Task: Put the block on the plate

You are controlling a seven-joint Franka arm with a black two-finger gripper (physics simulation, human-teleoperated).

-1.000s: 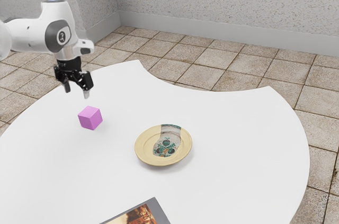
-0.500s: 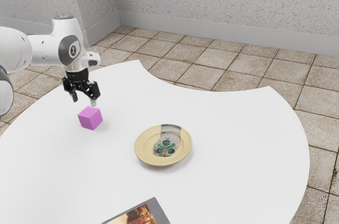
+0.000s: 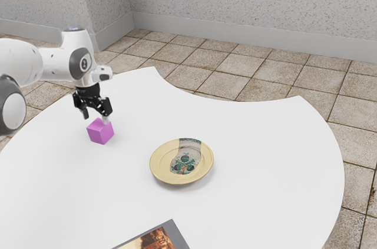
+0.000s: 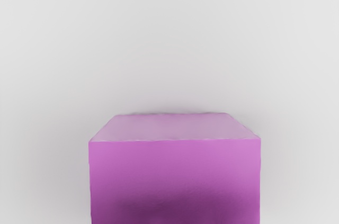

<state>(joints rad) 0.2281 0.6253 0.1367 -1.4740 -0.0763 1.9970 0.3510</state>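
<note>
Nearest you, at the bottom edge of the exterior view, a dark-bordered picture (image 3: 154, 241) lies on the white worktop (image 3: 259, 160). Beyond it, just below the frame's centre, your plate (image 3: 158, 169) sits ready. Farther off, at middle left, the block (image 3: 100, 133) rests on the worktop, well apart from the plate. The hand (image 3: 96, 118) is now lower than a moment ago, its fingers spread at the block's top, pinching nothing; you can't tell if they touch it. You're likely nearing the grasp; lower a little, then close.
</note>
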